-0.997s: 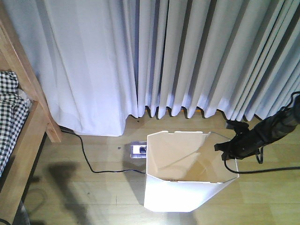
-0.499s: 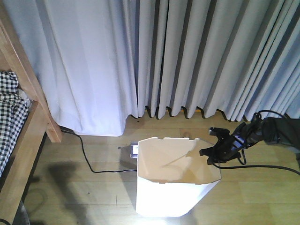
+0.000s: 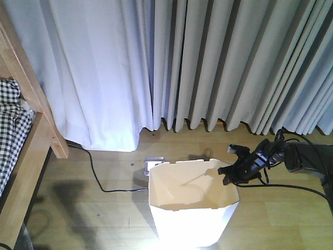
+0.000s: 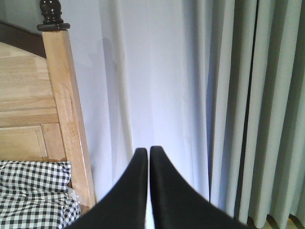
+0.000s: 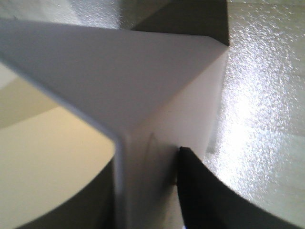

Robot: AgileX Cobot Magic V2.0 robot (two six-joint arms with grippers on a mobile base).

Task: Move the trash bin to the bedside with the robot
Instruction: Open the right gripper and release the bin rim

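- Bin upright on the wooden floor, in front of the curtains, well apart from the bed at far left.
- Right gripper at the bin's right rim corner, jaws clamped on the thin wall; one black finger pressed against the outside.
- Left gripper held up facing curtains and bedpost, jaws closed together, nothing between.
- Black cable lying on floor left of bin.
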